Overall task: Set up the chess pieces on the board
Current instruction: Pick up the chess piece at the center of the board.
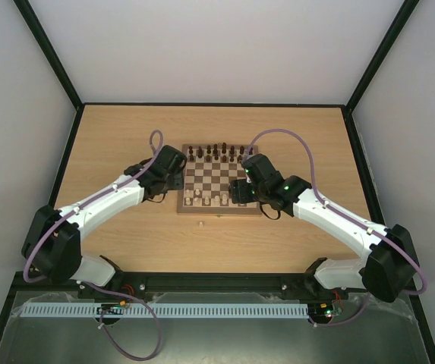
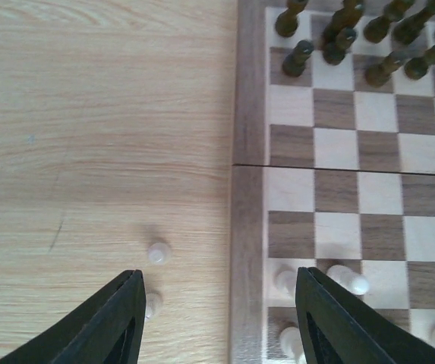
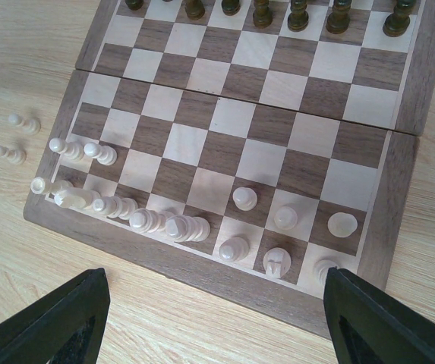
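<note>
The board (image 1: 219,176) lies mid-table, with dark pieces on its far rows. Several pale chess pieces (image 3: 244,199) stand on its near rows. Two pale pawns stand on the table left of the board; they show in the left wrist view (image 2: 158,252) and in the right wrist view (image 3: 21,121). My left gripper (image 2: 221,307) is open and empty above the board's left border; its left finger (image 2: 118,318) is beside the nearer pawn (image 2: 153,305). My right gripper (image 3: 217,311) is open and empty over the board's near edge.
One small pale piece (image 1: 200,224) lies on the table in front of the board. Dark pieces (image 2: 338,34) crowd the far rows. The wooden table (image 1: 126,136) has walls on three sides.
</note>
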Available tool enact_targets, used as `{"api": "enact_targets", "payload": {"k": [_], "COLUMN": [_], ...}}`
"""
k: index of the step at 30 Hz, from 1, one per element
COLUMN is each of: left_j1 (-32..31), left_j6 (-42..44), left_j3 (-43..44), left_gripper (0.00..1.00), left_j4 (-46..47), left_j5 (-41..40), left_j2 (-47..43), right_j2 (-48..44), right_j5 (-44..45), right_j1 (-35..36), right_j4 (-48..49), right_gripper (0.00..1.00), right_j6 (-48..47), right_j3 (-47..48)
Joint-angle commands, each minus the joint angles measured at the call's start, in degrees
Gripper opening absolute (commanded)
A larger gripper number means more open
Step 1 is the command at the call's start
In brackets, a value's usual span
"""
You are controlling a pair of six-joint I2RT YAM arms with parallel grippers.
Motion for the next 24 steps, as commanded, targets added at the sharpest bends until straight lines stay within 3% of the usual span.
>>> {"api": "enact_targets", "payload": {"k": [1,10,16,24], "left_j1": [2.35,5.96,6.11,6.11], "left_j6": [-0.11,-2.96,-2.53,-1.82], "left_j3": [-2.58,-6.48,-5.75,-5.87], "left_gripper": [0.57,0.58,0.48,0.44], "left_j4": [1.08,4.52,6.16,6.75], "left_j5": [0.00,-1.90,-0.72,-0.15], "left_j2": [-1.83,-1.24,3.47,8.02], "right_j2": [0.32,0.69,0.60,0.73], "right_j5": [0.51,0.05,-0.28,-0.55], "right_j1": [-0.31,-0.36,-0.33,-0.32], "right_j4": [-0.50,-0.57,-0.51,-0.51], "right_gripper": [0.78,0.78,0.78,0.78], "right_j6": [0.00,-0.10,-0.15,-0.20], "right_j3": [-0.44,-0.37,-0.48,-0.51]}}
